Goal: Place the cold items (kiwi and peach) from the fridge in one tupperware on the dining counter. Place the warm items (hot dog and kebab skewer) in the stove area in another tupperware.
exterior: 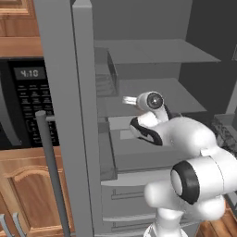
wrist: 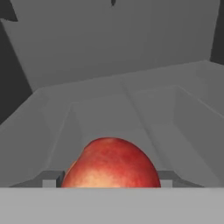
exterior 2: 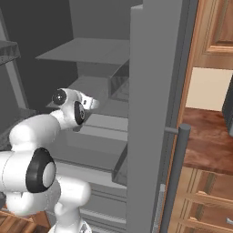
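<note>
One fruit in play: the peach [wrist: 111,162], low in the hand view, sitting between the tool's [wrist: 109,183] grey pads [wrist: 49,183] inside the fridge [exterior: 69,115], with shelf floor and grey walls behind it. You can't tell from these views whether the pads are touching it or it's gripped; the tool stands fairly wide either way. Confirm a centred, firm squeeze, then lift straight before you back out past the shelf edge. Peach is red-orange with a paler yellow patch low down, round, smooth, likely to roll.
</note>
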Robot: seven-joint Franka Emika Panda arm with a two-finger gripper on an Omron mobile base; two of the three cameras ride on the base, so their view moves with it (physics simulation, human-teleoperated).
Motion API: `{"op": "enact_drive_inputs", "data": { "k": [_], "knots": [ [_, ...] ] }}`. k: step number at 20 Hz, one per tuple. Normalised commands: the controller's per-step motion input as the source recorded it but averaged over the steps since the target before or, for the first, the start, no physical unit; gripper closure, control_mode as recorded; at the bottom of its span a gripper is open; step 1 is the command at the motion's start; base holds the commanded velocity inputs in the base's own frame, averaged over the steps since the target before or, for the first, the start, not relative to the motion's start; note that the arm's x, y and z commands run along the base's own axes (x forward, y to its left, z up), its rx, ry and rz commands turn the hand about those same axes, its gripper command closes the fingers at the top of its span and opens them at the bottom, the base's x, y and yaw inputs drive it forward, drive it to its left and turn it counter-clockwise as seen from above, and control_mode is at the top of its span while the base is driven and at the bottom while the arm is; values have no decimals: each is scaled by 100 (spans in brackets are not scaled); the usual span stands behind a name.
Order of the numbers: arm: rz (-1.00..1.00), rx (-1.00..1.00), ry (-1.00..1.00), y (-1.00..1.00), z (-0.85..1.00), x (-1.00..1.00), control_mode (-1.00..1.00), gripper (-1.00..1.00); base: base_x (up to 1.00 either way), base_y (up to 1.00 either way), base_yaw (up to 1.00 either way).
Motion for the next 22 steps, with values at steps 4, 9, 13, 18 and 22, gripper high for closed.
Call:
{"op": "enact_drive_inputs", "data": {
  "k": [4,9,13,18,22],
  "knots": [
    [0,13,9,-57,100,-100,-100,100,0,0,0],
    [6,10,25,-47,100,-100,-100,100,0,0,0],
    [14,-3,47,0,75,-100,-100,100,0,0,0],
    [8,-19,51,1,20,-100,-100,100,0,0,0],
    [4,-19,26,0,-43,-100,-100,100,0,0,0]
  ]
}}
